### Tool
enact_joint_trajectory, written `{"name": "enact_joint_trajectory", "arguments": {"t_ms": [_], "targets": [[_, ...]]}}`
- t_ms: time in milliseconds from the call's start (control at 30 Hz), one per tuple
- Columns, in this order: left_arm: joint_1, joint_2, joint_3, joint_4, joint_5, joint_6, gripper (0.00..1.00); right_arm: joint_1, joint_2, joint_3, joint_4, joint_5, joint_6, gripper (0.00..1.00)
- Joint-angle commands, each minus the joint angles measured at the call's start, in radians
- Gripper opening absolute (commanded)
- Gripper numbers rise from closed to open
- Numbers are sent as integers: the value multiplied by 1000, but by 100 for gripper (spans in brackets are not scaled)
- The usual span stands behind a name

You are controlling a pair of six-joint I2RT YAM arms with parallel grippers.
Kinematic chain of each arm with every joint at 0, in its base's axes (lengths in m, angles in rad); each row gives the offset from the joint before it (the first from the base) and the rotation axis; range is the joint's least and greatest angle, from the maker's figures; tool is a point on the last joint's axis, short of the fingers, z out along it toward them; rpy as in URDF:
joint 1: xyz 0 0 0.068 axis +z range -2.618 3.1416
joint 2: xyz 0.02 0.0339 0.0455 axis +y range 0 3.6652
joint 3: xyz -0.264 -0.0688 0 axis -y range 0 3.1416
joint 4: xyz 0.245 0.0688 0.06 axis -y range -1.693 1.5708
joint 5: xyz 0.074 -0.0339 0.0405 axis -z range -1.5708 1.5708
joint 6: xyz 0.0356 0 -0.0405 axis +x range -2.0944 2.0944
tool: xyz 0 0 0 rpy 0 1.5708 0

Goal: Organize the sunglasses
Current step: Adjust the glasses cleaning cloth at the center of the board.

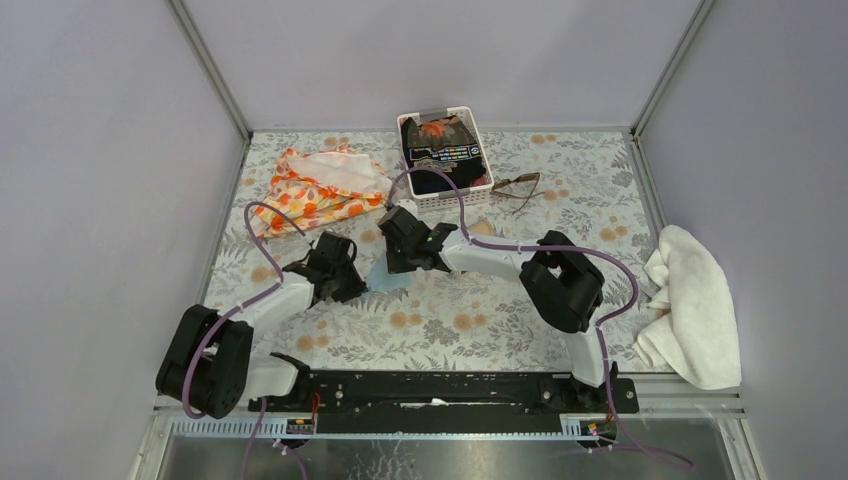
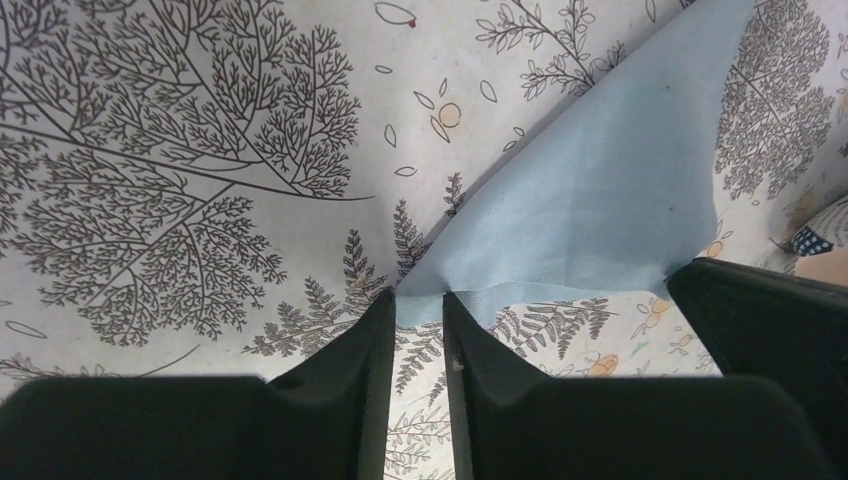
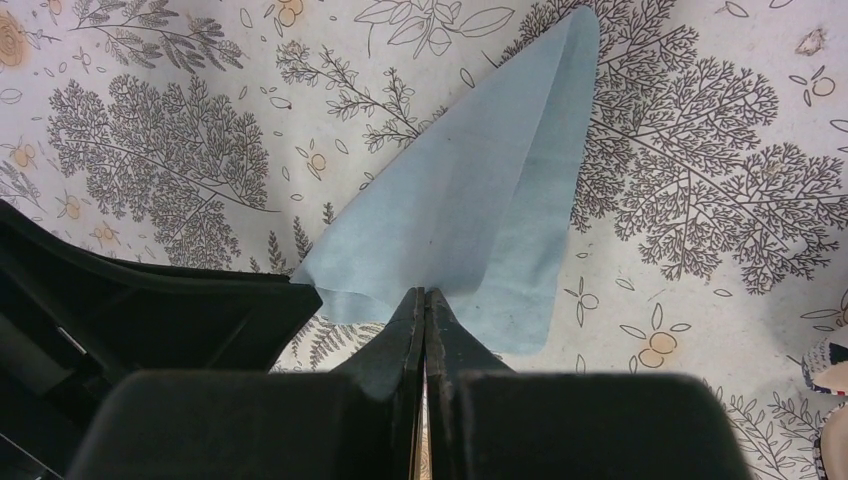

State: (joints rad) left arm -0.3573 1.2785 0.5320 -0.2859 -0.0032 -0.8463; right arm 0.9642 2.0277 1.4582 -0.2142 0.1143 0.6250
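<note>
We see the sunglasses (image 1: 518, 187) lying just right of the white basket (image 1: 455, 196), well apart from the right gripper (image 3: 425, 296), which pinches the light blue cloth (image 3: 470, 200), and the left gripper (image 2: 418, 306), whose jaws are narrowly parted at the cloth's corner.

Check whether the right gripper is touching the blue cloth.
Touching. The right wrist view shows the right gripper shut, with the near edge of the cloth pinched between its fingertips.
</note>
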Motion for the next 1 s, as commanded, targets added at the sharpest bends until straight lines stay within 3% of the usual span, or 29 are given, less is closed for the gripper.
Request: {"name": "enact_joint_trajectory", "arguments": {"t_ms": [0, 133, 533, 967], "targets": [[7, 23, -20, -2, -1, 7, 24, 2, -55, -12, 23, 5, 15, 0], [8, 25, -17, -1, -1, 12, 0, 0, -62, -13, 24, 8, 15, 0], [7, -35, 111, -50, -6, 65, 0, -19, -116, 16, 20, -2, 15, 0], [31, 112, 431, -120, -85, 205, 0, -77, -37, 248, -55, -13, -42, 0]]}}
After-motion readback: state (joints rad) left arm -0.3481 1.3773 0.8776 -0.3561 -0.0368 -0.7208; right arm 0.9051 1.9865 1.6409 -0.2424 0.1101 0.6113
